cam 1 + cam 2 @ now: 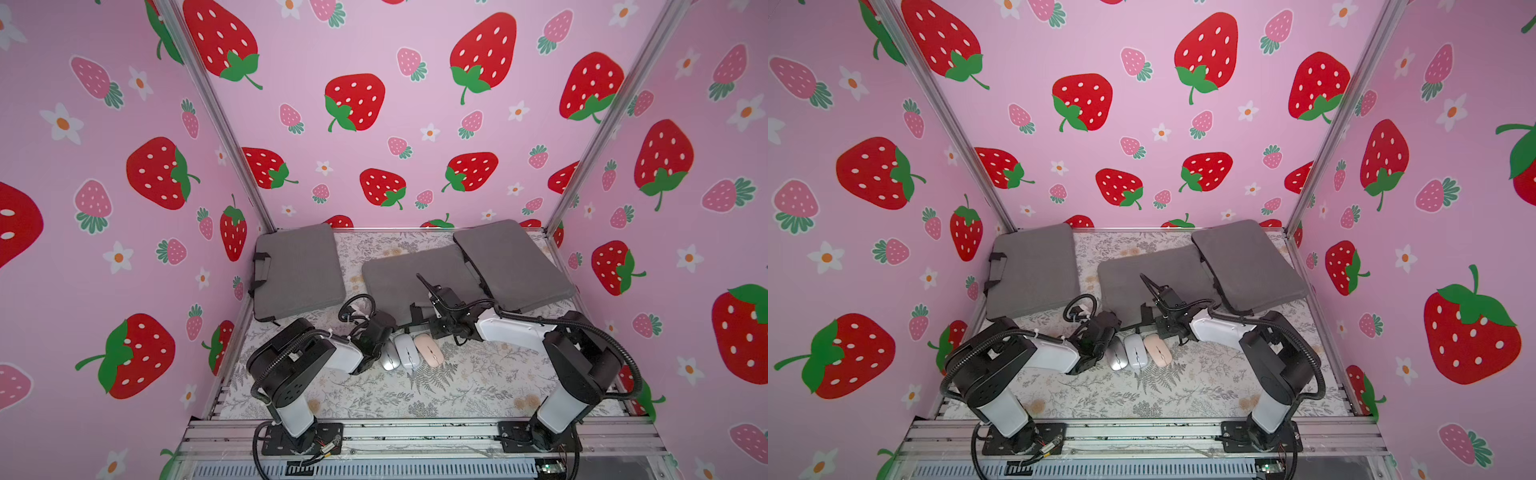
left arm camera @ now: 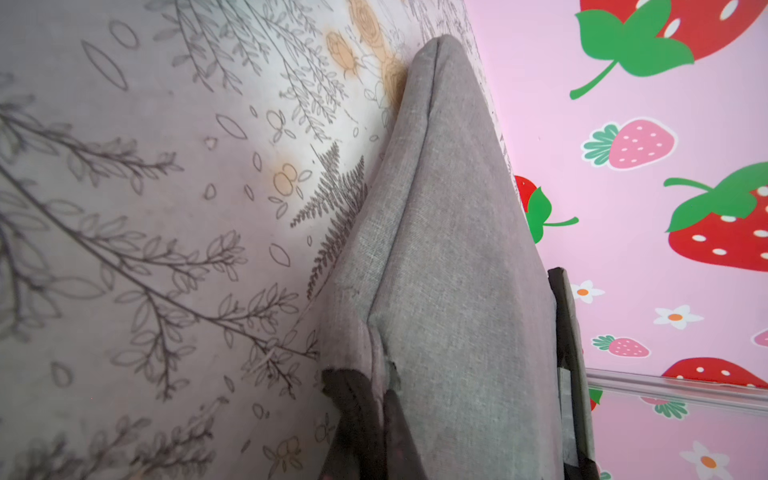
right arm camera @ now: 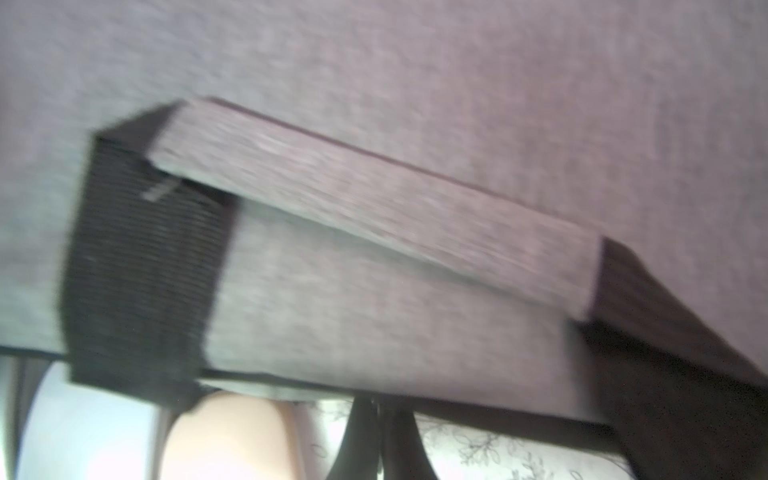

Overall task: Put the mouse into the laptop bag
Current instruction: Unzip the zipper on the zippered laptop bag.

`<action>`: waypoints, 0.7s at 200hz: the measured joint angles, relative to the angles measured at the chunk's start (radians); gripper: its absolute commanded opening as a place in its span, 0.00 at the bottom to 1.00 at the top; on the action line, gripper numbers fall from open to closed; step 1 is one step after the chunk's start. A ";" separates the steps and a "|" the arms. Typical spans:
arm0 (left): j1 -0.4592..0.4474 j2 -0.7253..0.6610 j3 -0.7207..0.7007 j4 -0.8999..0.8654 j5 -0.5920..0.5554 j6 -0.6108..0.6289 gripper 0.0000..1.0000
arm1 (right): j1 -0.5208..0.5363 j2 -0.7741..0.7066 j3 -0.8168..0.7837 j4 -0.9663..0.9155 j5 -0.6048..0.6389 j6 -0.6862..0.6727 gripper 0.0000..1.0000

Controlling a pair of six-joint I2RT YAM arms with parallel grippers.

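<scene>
Three mice lie side by side on the floral table, just in front of the middle laptop bag [image 1: 399, 278]: a silver mouse [image 1: 390, 358], a white mouse [image 1: 407, 352] and a pink mouse [image 1: 429, 350]. My left gripper [image 2: 380, 399] pinches the fabric at this grey bag's front-left corner, with a thin strip of cloth between the fingers. My right gripper [image 3: 377, 409] is shut on the bag's front edge below its handle [image 3: 365, 208], and that edge is raised off the table. The right wrist view shows the pink mouse [image 3: 224, 436] close beside the fingers.
Two more grey bags lie flat: one at the back left [image 1: 297, 270] and one at the back right [image 1: 511, 262], which overlaps the middle bag's corner. Pink strawberry walls enclose three sides. Bare floral table [image 1: 478, 386] stretches between the mice and the arm bases.
</scene>
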 measured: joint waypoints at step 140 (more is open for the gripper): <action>0.389 -0.017 0.132 -0.147 0.609 0.209 0.93 | -0.180 -0.388 -0.355 0.017 0.021 0.047 0.00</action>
